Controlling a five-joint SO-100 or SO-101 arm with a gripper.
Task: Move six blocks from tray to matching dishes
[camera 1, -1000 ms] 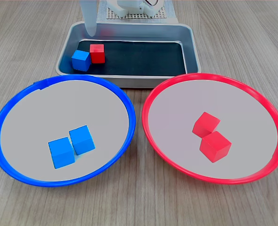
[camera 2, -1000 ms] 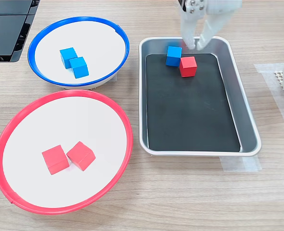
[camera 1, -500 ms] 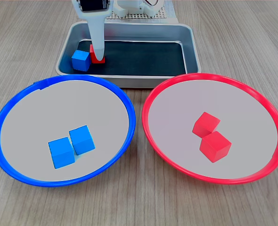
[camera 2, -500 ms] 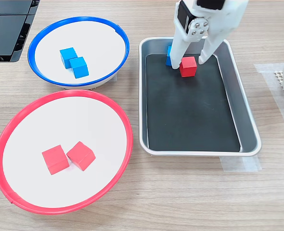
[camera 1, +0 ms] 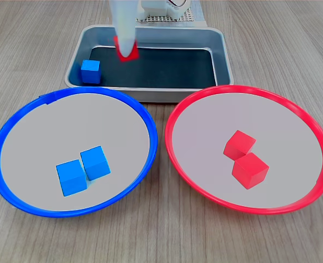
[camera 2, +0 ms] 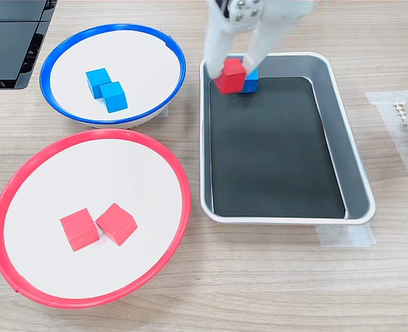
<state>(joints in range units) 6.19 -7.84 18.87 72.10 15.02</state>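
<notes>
The gripper (camera 2: 230, 75) is clamped on a red block (camera 2: 229, 75), held up above the tray (camera 2: 356, 187). The red dish (camera 2: 180, 200) sits to the lower left in the second exterior view, past the tray wall. Plenty of bare dish beside its two reds. One blue block (camera 1: 90, 71) is left in the tray.

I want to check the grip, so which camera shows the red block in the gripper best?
The second exterior view: the red block shows whole between the fingers of the gripper, lifted over the tray. In the first exterior view a white finger covers part of the block.
</notes>
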